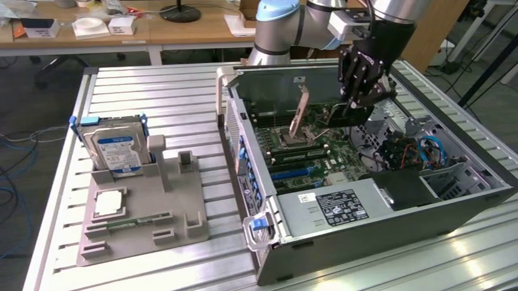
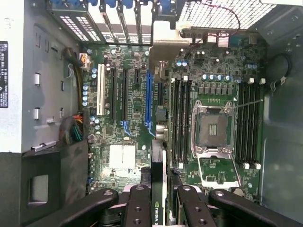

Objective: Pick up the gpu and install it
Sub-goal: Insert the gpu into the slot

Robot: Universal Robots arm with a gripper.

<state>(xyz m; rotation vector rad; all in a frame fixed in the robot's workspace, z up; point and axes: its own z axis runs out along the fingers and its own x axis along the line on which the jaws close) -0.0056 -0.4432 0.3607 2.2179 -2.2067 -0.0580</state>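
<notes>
The gpu (image 2: 157, 166) is a thin dark card seen edge-on, with a green logo on its rim. My gripper (image 2: 160, 191) is shut on it, one black finger (image 2: 138, 205) on each flat side. In the exterior view the gripper (image 1: 361, 102) hangs inside the open computer case (image 1: 242, 130), and the gpu (image 1: 356, 115) shows as a dark slab just under it, above the motherboard (image 1: 312, 151). In the wrist view the card hovers over the board, roughly in line with the long blue slot (image 2: 148, 99) and apart from it.
A grey holder (image 1: 142, 209) on the slatted table at the exterior view's left carries a silver hard drive (image 1: 117, 150), a square chip (image 1: 109, 203) and a slim memory stick (image 1: 133, 222). Inside the case are the open processor socket (image 2: 212, 127), memory slots (image 2: 181, 120) and the power supply (image 1: 336, 206).
</notes>
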